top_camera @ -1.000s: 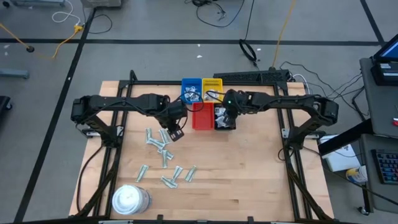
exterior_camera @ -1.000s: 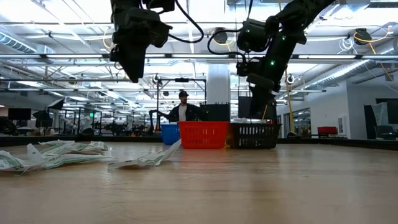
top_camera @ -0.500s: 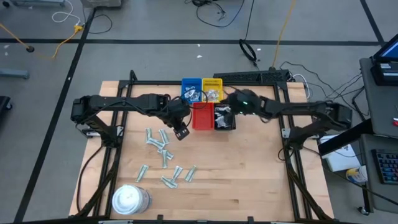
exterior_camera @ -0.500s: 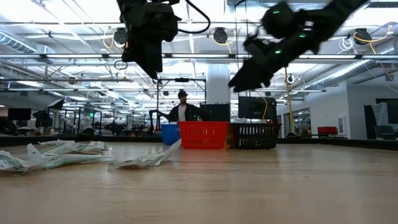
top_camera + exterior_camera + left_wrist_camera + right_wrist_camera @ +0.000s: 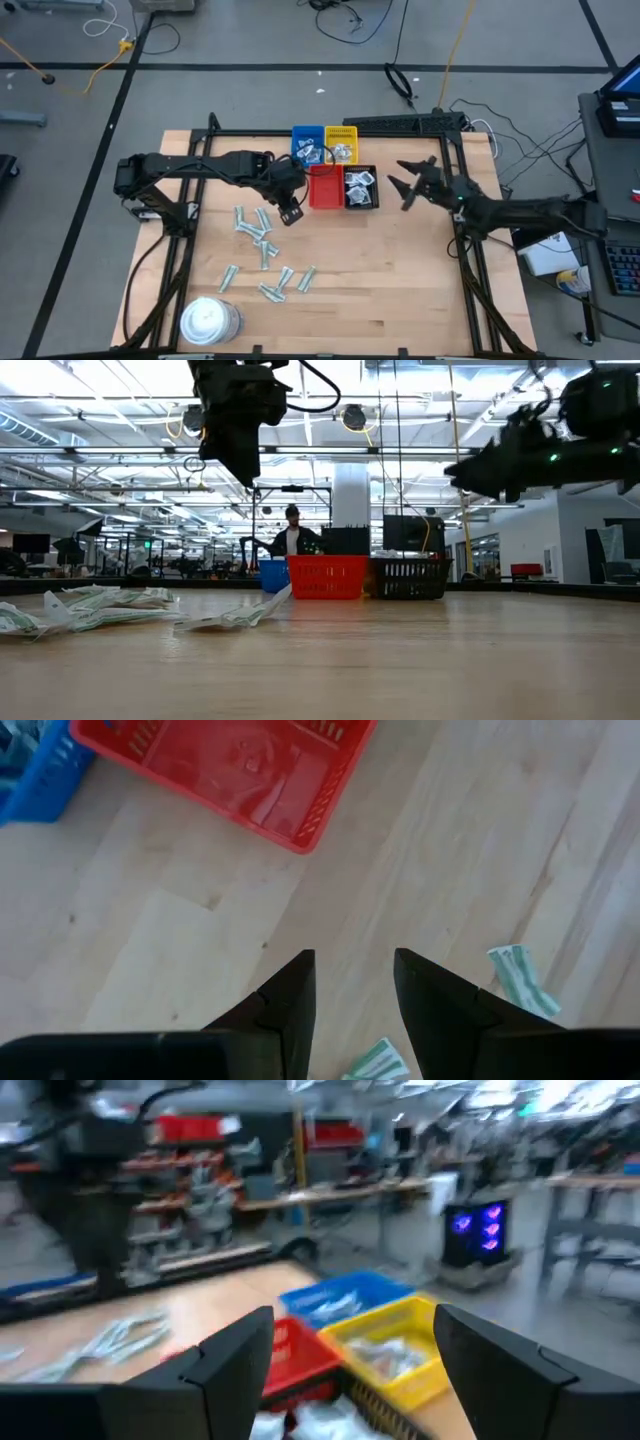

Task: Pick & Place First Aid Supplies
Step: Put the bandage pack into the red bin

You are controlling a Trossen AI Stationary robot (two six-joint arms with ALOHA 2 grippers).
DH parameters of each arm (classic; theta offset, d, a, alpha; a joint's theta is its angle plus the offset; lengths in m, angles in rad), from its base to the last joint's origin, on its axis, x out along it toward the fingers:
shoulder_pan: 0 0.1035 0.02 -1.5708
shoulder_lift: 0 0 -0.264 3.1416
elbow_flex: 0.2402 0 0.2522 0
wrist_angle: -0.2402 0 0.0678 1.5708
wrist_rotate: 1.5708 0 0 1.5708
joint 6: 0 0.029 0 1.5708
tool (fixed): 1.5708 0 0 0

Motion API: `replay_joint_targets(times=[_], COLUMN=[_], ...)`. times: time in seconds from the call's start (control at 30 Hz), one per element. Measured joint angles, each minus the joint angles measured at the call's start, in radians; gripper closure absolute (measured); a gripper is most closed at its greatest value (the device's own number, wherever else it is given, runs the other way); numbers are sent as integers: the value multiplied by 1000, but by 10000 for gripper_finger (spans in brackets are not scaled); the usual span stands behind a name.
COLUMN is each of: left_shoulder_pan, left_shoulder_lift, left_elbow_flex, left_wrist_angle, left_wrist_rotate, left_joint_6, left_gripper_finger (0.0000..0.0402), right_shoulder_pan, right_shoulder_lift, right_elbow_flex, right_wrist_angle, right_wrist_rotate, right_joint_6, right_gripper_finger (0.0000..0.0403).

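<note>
Hovering open, right gripper (image 5: 405, 182) clears black tray (image 5: 360, 203) toward table edge (image 5: 452, 215).

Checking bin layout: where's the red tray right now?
High view: the red tray sits at the table's far middle, black tray touching its right side, blue tray behind it, left claw just beside its near-left corner.
</note>
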Motion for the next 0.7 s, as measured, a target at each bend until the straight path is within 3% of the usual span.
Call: replay_joint_targets(times=[0.13,0.33,0.47,0.7], left_shoulder_pan=[0,0,0,0], left_shoulder_lift=[0,0,0,0], left_elbow_flex=[0,0,0,0], left_wrist_angle=[-5,1,6,12], left_wrist_rotate=[-1,-5,-6,-6], left_joint_6=[41,-7,-43,-45], left_gripper_finger=[259,259,259,259], right_shoulder_pan=[1,0,0,1], right_shoulder_lift=[-82,-144,-198,-288], right_elbow_flex=[6,5,5,4], right_wrist_angle=[-171,-259,-356,-455], right_wrist_rotate=[-59,98,94,-100], right_joint_6=[-10,61,119,82], right_gripper_finger=[134,139,140,140])
